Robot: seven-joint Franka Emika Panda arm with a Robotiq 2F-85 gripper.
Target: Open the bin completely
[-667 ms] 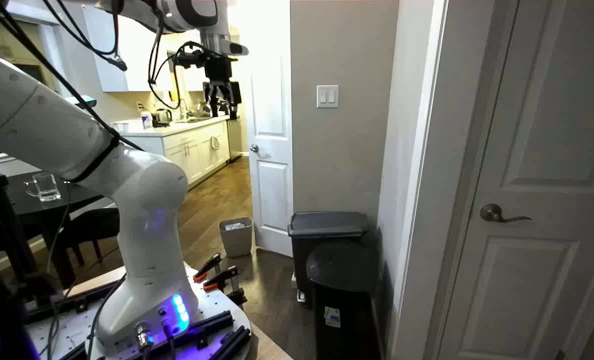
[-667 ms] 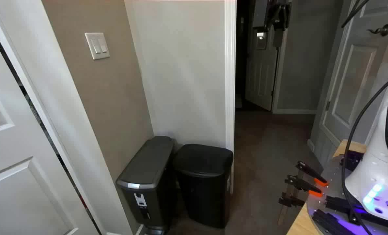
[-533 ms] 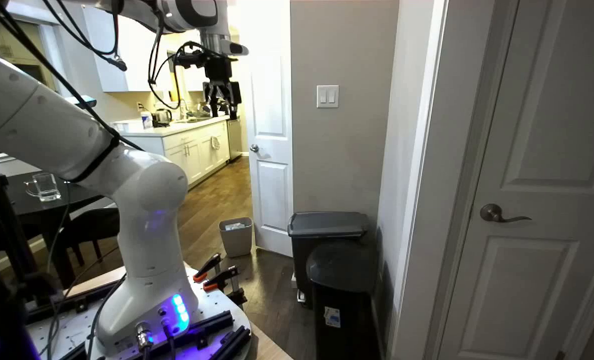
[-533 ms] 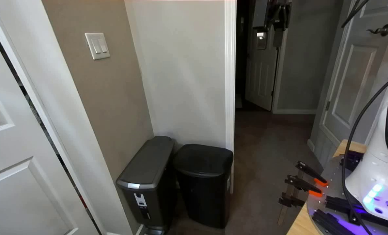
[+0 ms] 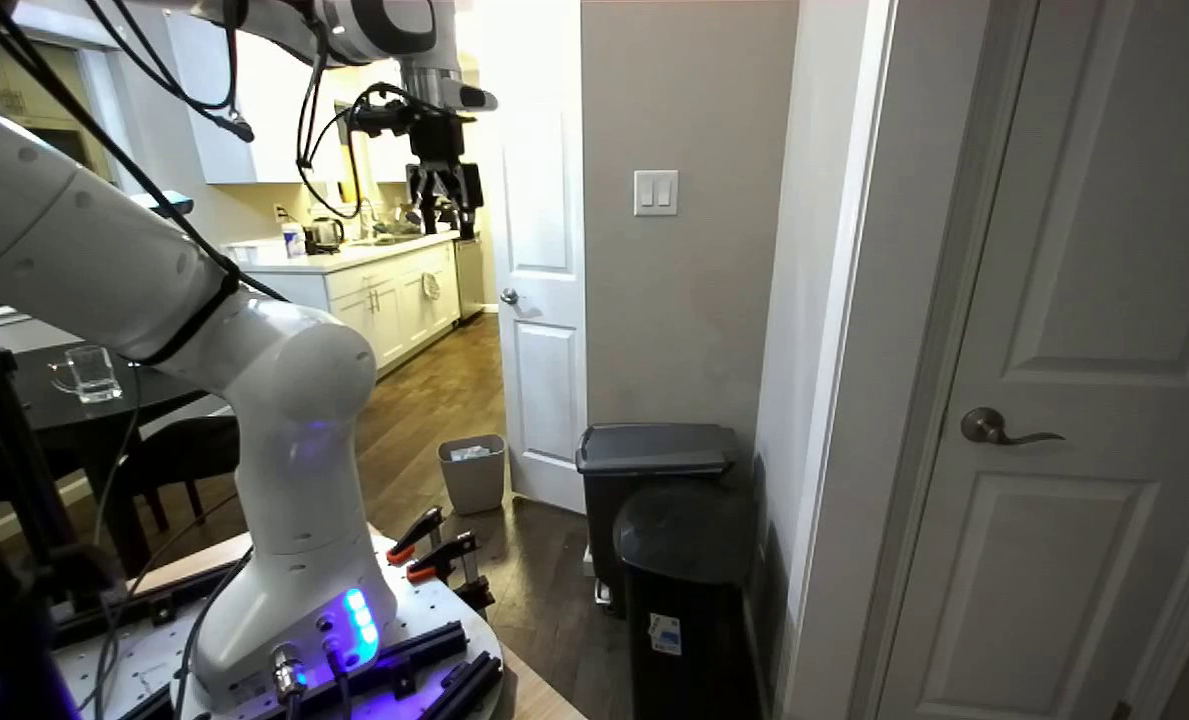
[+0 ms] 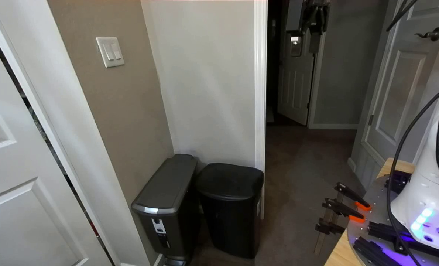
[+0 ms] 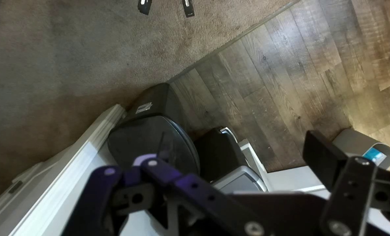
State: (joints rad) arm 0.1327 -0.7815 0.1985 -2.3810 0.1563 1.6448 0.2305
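Two tall black bins stand side by side in the wall corner, both with lids down; I cannot tell which is the task's bin. The bin with a dark grey lid (image 5: 659, 448) and a silver front latch is also in an exterior view (image 6: 165, 183); its lid corner is in the wrist view (image 7: 242, 183). The bin with a black lid (image 5: 689, 530) shows in an exterior view (image 6: 229, 181) and in the wrist view (image 7: 149, 141). My gripper (image 5: 448, 220) hangs pointing down, high above the floor and apart from both bins. It is open and empty; one finger pad (image 7: 324, 160) shows.
A small grey waste basket (image 5: 474, 478) stands by the white door (image 5: 544, 380). Walls and a white door frame (image 6: 260, 111) close in behind and beside the bins. Clamps (image 6: 341, 208) stick out from the robot's table edge. A light switch (image 5: 655, 192) is on the wall.
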